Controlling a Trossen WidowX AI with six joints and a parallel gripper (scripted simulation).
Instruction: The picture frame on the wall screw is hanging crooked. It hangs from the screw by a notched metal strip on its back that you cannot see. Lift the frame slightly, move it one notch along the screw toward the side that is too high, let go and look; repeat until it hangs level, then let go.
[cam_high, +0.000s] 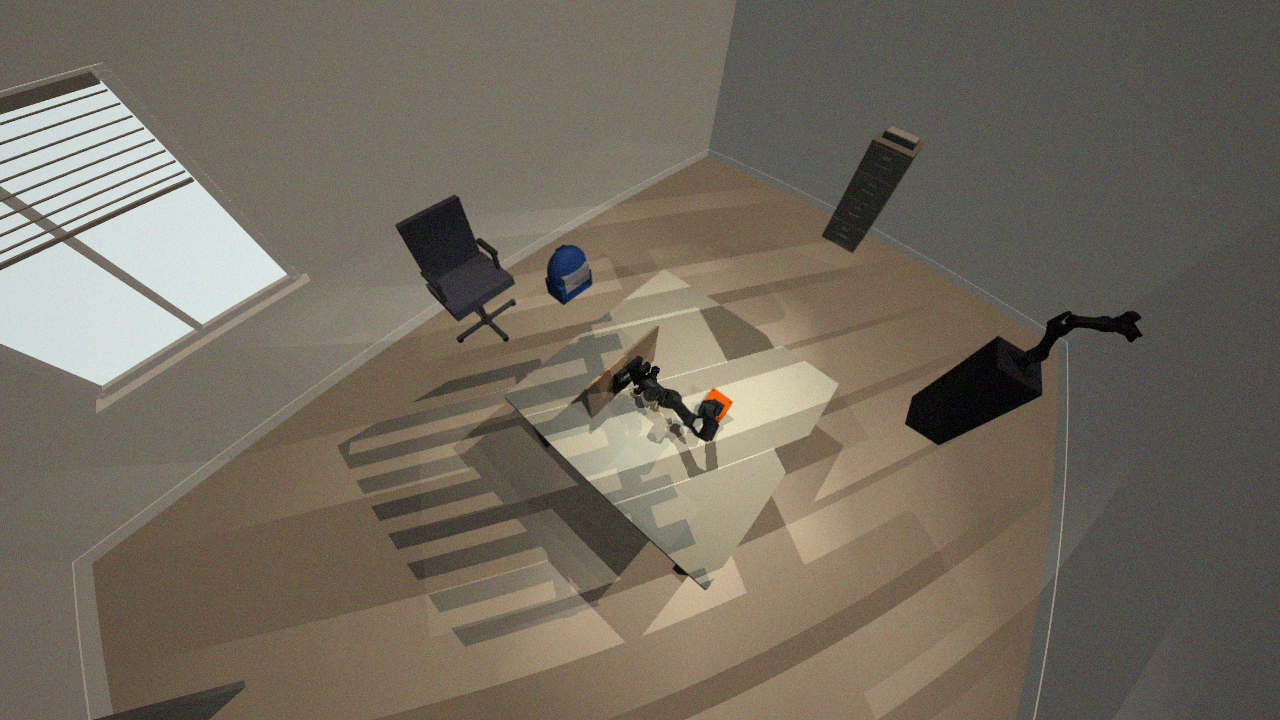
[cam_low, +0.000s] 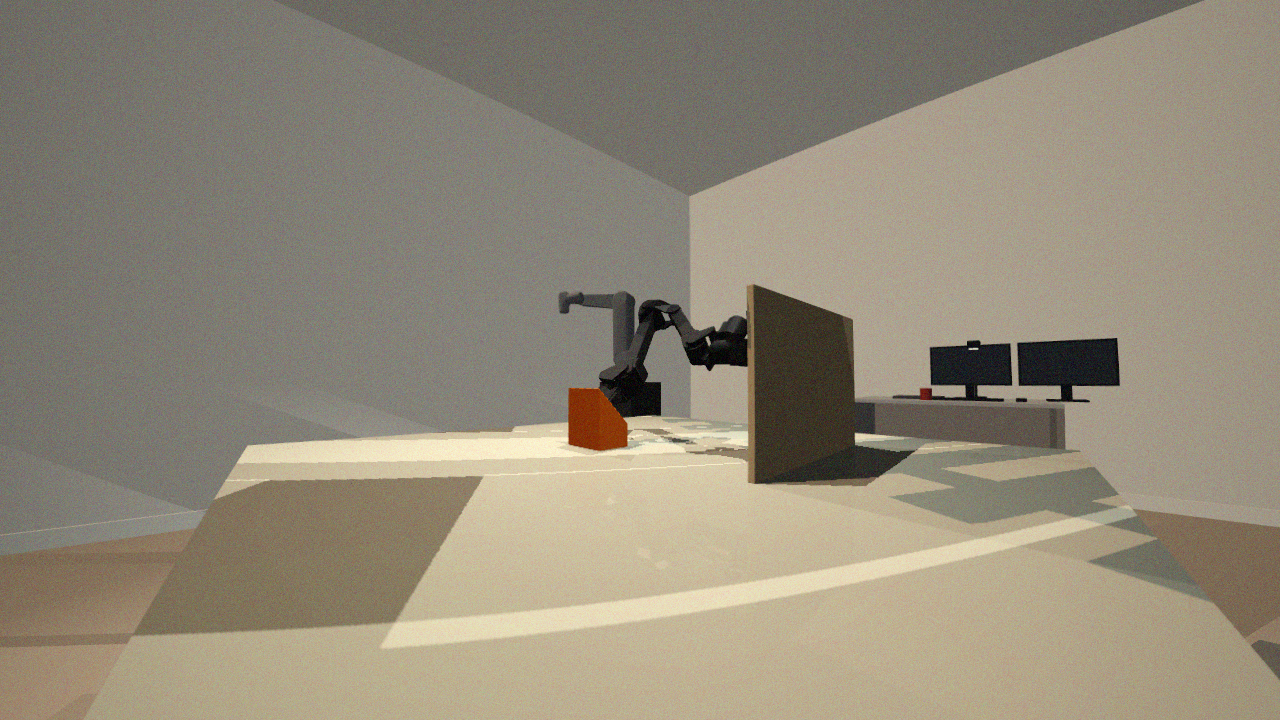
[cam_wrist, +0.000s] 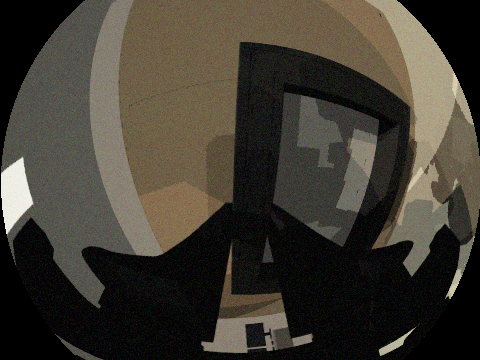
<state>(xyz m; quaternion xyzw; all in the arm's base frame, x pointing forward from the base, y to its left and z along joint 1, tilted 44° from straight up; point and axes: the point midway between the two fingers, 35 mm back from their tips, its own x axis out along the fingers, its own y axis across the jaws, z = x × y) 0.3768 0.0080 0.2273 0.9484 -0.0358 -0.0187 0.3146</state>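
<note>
1. Seen from the top, the end effector (cam_high: 633, 372) (cam_wrist: 250, 210) meets the frame (cam_high: 621, 379) (cam_wrist: 259, 150) at the upright panel (cam_high: 597, 394) (cam_low: 801, 394) (cam_wrist: 175, 130) on the table (cam_high: 716, 528) (cam_low: 572, 537).
2. Exterior: the panel hides the frame; an orange block (cam_high: 723, 399) (cam_low: 594, 419) stands beside the arm (cam_high: 677, 407) (cam_low: 637, 344).
3. Wrist: fingers clench the frame's side bar, before the panel.

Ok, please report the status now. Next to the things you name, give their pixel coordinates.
Gripper (cam_high: 626, 374) (cam_wrist: 250, 210) shut on black picture frame (cam_wrist: 258, 125); frame against upright brown board (cam_high: 594, 401) (cam_low: 801, 394) (cam_wrist: 175, 125); level unclear.
</note>
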